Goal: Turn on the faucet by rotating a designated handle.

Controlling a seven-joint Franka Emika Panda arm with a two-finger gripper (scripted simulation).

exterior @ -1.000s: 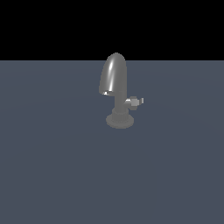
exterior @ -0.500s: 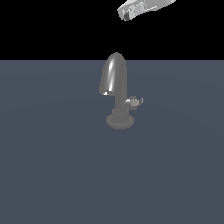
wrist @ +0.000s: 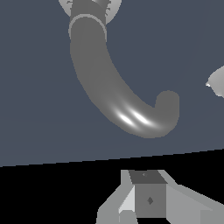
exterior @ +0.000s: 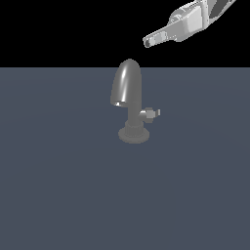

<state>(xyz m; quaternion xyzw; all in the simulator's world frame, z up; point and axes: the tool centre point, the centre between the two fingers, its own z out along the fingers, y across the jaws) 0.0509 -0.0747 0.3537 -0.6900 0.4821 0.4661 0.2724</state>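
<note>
Gripper (exterior: pixel 148 42) has descended further into view — now above the faucet (exterior: pixel 128 95), clear of the handle (exterior: pixel 151 114); jaw state indeterminable.

The faucet (exterior: pixel 129 97) is dull grey metal with white glints on its dome, and its handle (exterior: pixel 149 114) seems a lighter silver at the tip. Below the pale grey-white gripper (exterior: pixel 148 43), the floor (exterior: pixel 58 185) is plain slate blue under flat black.

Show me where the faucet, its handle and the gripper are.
faucet (exterior: pixel 128 85): exterior view, on the domed spout.
handle (exterior: pixel 150 114): exterior view, on the side stub.
gripper (exterior: pixel 148 42): exterior view, at its tip.
</note>
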